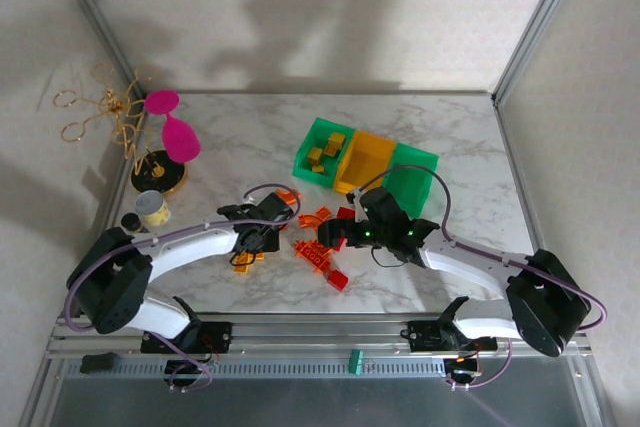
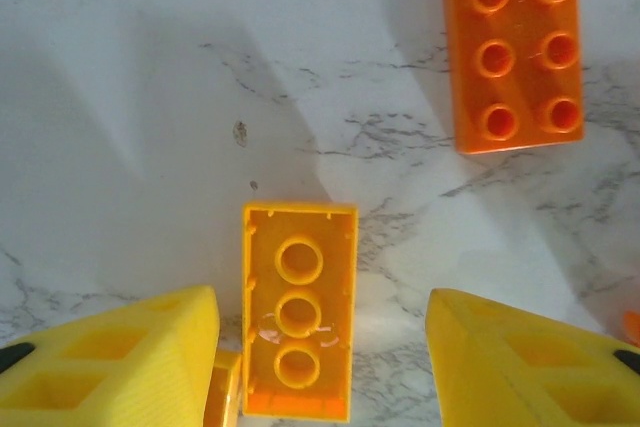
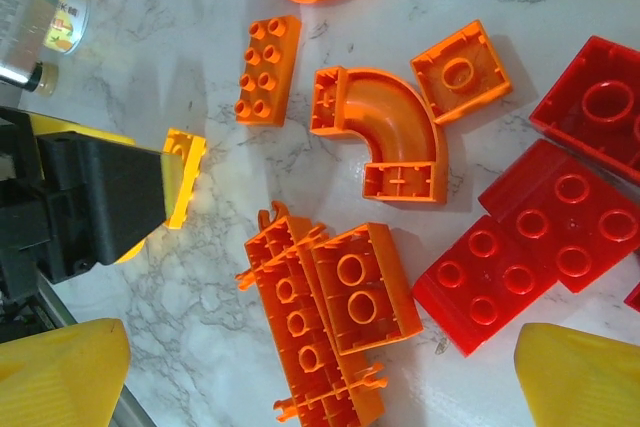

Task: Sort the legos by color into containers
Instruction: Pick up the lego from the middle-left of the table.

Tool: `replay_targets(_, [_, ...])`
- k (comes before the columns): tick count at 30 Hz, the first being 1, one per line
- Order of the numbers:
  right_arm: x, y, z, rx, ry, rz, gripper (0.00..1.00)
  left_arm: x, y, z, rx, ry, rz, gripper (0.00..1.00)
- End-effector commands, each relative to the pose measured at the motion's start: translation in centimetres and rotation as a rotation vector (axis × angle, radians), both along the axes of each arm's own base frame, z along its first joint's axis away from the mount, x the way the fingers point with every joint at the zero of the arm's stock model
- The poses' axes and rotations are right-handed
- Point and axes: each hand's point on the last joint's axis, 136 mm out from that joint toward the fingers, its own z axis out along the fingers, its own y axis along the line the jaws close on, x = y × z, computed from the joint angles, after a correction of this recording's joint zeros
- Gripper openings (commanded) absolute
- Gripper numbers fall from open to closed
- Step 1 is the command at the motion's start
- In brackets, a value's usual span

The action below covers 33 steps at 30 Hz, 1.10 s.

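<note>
Yellow bricks (image 1: 335, 143) are kept in the left green bin (image 1: 308, 167). Left fingers (image 2: 130, 347) are spread around a yellow brick (image 2: 300, 312) on the counter (image 2: 150, 97), and right fingers (image 3: 580, 377) are spread wide.

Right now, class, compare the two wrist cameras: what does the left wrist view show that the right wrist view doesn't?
Left wrist, not right wrist: a yellow brick, hollow side up, lying between the open fingers of the left gripper. Right wrist, not left wrist: red bricks and an orange curved arch. Both: the marble table and, apparently, the same orange eight-stud brick.
</note>
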Motion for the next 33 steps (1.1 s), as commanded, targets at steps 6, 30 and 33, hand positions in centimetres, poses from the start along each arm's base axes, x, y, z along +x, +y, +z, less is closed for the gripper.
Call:
replay_targets(6, [0.1, 0.0, 0.2, 0.009, -0.009, -0.025, 0.99, 2.1, -0.1, -0.4, 0.037, -0.011, -0.031, 0.57])
replay_targets(30, [0.7, 0.3, -0.1, 0.003, -0.003, -0.038, 0.99, 1.1, 0.8, -3.3, 0.061, 0.038, -0.006, 0.40])
replay_targets(33, [0.7, 0.3, 0.3, 0.011, -0.008, -0.038, 0.99, 1.4, 0.8, -2.8, 0.057, 0.022, -0.005, 0.36])
